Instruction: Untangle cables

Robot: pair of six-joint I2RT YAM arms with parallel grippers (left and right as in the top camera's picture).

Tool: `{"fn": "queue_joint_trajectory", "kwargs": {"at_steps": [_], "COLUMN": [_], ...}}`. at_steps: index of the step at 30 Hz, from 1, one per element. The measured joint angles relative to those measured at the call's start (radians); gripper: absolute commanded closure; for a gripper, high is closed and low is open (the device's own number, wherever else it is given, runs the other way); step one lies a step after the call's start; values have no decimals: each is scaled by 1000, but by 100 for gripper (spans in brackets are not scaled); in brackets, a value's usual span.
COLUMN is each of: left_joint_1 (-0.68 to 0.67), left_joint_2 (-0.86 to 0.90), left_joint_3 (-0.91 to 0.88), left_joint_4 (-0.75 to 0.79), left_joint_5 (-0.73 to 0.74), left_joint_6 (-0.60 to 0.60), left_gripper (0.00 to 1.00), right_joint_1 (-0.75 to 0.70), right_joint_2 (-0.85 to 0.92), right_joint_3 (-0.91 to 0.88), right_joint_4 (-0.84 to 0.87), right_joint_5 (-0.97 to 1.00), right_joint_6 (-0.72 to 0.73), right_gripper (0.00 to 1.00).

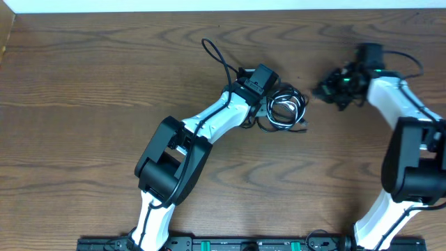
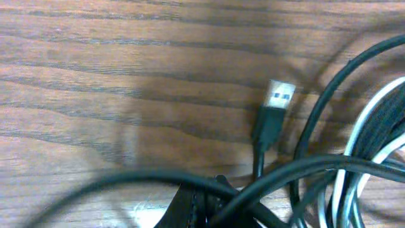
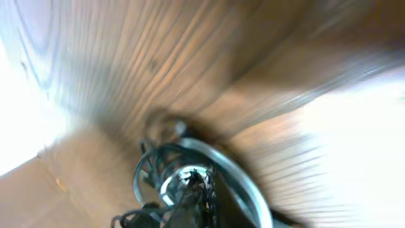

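Note:
A tangle of black and white cables (image 1: 287,110) lies mid-table. My left gripper (image 1: 273,95) sits at its left edge, shut on the cables there (image 1: 212,50). In the left wrist view the gripper (image 2: 205,202) shows at the bottom, with a black USB plug (image 2: 278,98) on the wood ahead and a white cable (image 2: 382,101) to the right. My right gripper (image 1: 336,86) is up at the right, shut and empty. In the blurred right wrist view the tangle shows beyond the gripper (image 3: 201,183).
The wooden table (image 1: 83,84) stretches left and forward. Its far edge meets a white wall (image 1: 209,5). The arm bases and a black rail (image 1: 230,244) stand along the near edge.

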State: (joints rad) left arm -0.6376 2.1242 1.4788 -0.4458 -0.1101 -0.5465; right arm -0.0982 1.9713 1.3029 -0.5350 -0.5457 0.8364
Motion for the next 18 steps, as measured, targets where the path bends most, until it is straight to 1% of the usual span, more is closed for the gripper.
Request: {"fn": "queue_joint_trajectory", "kwargs": {"at_steps": [4,5,7,8,10,11,15,17,18], "left_joint_1": [2,2,2,2,2,2,2,2,2], "left_joint_2": [0,0,0,0,0,0,0,0,0], "left_joint_3": [0,0,0,0,0,0,0,0,0], "left_joint_4": [0,0,0,0,0,0,0,0,0], "left_joint_5": [-8,-9,-9,-9,-9,-9,-10,-10,-10], "left_joint_6": [0,0,0,0,0,0,0,0,0], "left_gripper": [92,92,93,93,93,93,93,92,92], "right_joint_1": [-81,-86,-100,-101,-98,-93,-50,-14,5], "right_joint_2": [-3,-3,-3,-3,-3,-3,-3,-4,-4], "right_joint_3": [0,0,0,0,0,0,0,0,0], "right_joint_4": [-7,-7,-12,-18,-31,-32,-30,-41,-48], "right_joint_5": [0,0,-1,-6,-39,-62,-152,-189,-202], "right_joint_6": [-19,-23,-31,-35,-41,-52,-80,-88,-90], "right_gripper": [99,96,84,75,47,43,44,41,37]}}
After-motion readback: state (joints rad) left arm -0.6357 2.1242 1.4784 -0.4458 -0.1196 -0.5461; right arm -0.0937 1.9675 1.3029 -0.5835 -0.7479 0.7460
